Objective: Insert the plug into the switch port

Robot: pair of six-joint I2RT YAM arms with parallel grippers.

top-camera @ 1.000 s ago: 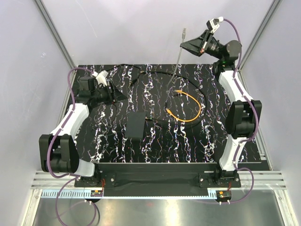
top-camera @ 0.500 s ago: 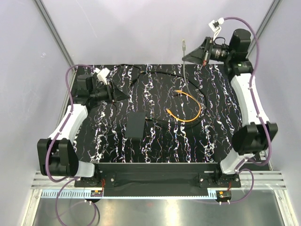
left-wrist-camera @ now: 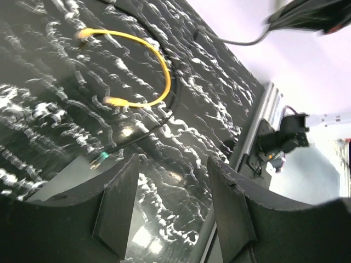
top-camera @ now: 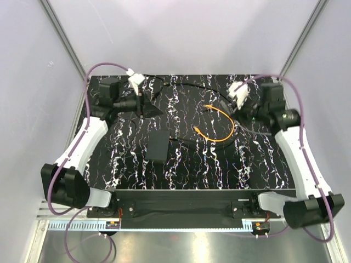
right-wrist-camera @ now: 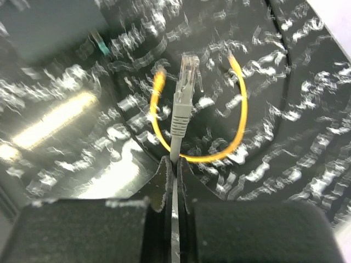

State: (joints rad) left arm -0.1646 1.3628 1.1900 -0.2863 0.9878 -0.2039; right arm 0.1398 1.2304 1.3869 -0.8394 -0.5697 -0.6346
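My right gripper (right-wrist-camera: 175, 164) is shut on a grey cable just behind its clear plug (right-wrist-camera: 188, 70), which sticks out ahead of the fingertips over the table. In the top view this gripper (top-camera: 226, 105) hangs low at the back right, by the yellow cable (top-camera: 222, 125). The flat black box (top-camera: 158, 145) lies mid-table; the switch port on its thin edge cannot be made out. A green-tipped black cord (left-wrist-camera: 100, 159) ends at the box's corner. My left gripper (left-wrist-camera: 173, 205) is open and holds nothing, hovering at the back left (top-camera: 152, 109), apart from the box.
A thin black cable (top-camera: 186, 86) loops around the yellow cable on the marbled black tabletop (top-camera: 208, 164). Metal frame posts (top-camera: 63, 38) and pale walls close in the back and sides. The table's front edge rail (left-wrist-camera: 258, 137) shows in the left wrist view.
The right arm swung down from high above the back edge to low over the table, carrying the plug. The left gripper shifted a little toward the back and right.
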